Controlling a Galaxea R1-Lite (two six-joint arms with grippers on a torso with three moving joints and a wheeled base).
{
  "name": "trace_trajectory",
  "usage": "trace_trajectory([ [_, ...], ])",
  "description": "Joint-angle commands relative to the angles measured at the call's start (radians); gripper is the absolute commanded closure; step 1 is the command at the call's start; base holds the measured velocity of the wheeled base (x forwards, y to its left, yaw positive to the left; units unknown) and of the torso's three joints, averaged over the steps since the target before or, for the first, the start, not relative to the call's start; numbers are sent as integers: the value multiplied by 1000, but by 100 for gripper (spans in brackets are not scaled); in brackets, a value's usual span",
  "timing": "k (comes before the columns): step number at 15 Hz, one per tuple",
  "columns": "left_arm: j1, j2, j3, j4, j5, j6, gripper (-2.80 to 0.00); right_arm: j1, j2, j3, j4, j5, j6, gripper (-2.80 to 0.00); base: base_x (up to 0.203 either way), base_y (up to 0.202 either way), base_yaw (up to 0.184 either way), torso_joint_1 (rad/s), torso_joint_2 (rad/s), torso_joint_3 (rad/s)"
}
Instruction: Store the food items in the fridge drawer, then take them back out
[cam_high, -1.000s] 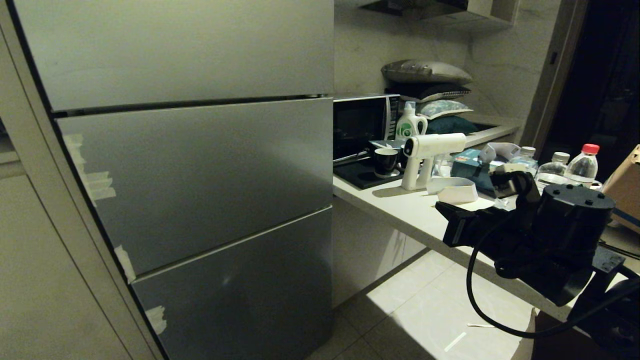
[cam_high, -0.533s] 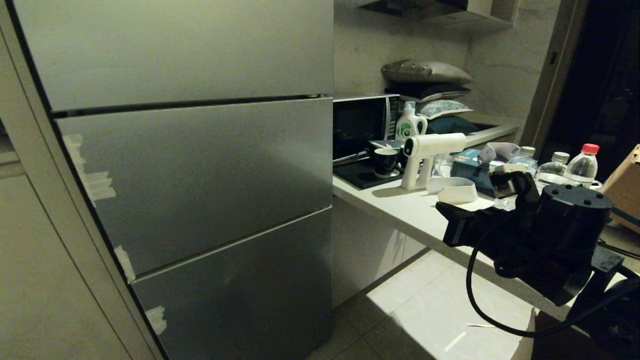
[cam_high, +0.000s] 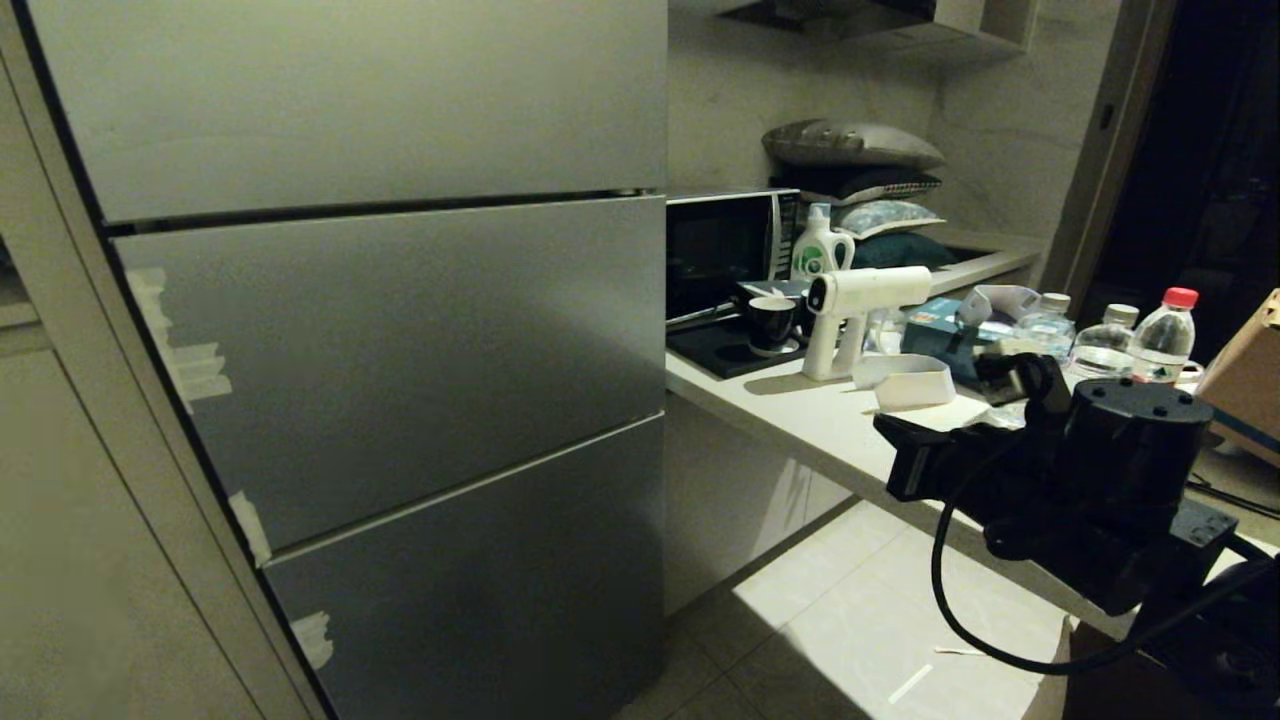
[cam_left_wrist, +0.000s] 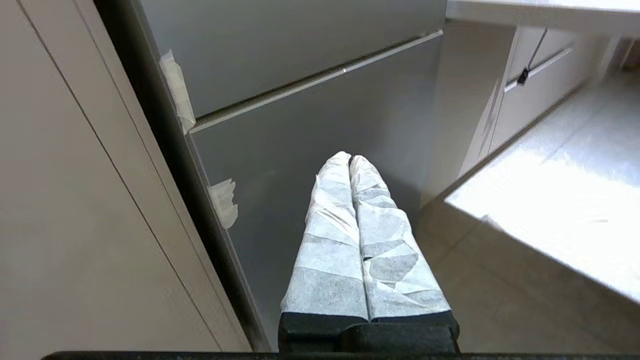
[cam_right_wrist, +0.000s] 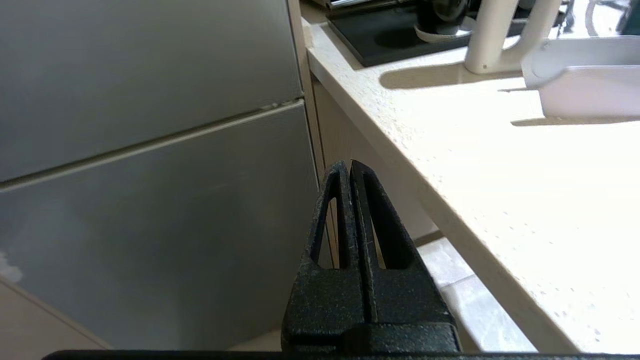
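- Against the picture of a second ago, the head view barely differs: the right arm, low at the right beside the counter, sits a little lower now, so more of the red-capped water bottle shows above it. The fridge and the clutter on the counter have not shifted.
- The fridge drawer, the middle grey panel, is closed flush with the panels above and below it; white tape scraps cling to its left edge.
- Neither food item shows in any view, so where they lie cannot be told.
- The left wrist view shows what the head view does not: the left gripper, its white-wrapped fingers pressed together with nothing between them, pointing at the lowest grey panel of the fridge. More tape scraps show on that panel's edge, and the pale floor lies beside it.
- The right wrist view gives the state that the head view hides: the right gripper has its black fingers closed tight on nothing, hanging off the counter's edge, between the fridge front and the countertop.
- That view also shows, close up, the base of the white spray gun and a white tray on the counter; the head view shows both from afar, along with the microwave, a dark mug and a detergent bottle.
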Motion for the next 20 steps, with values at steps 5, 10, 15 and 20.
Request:
trace_trajectory([
  [5, 0, -15, -1, -2, 2, -9, 0, -2, -79, 88, -7, -2, 4, 0, 0, 0, 0, 0, 0, 0],
  [10, 0, -15, -1, -2, 2, -9, 0, -39, -111, 119, -7, 3, 7, 0, 0, 0, 0, 0, 0, 0],
  [15, 0, -15, -1, -2, 2, -9, 0, -38, -270, 176, -6, 1, 2, 0, 0, 0, 0, 0, 0, 0],
  [20, 0, -15, -1, -2, 2, -9, 0, -30, -366, 297, -7, -25, 5, 0, 0, 0, 0, 0, 0, 0],
])
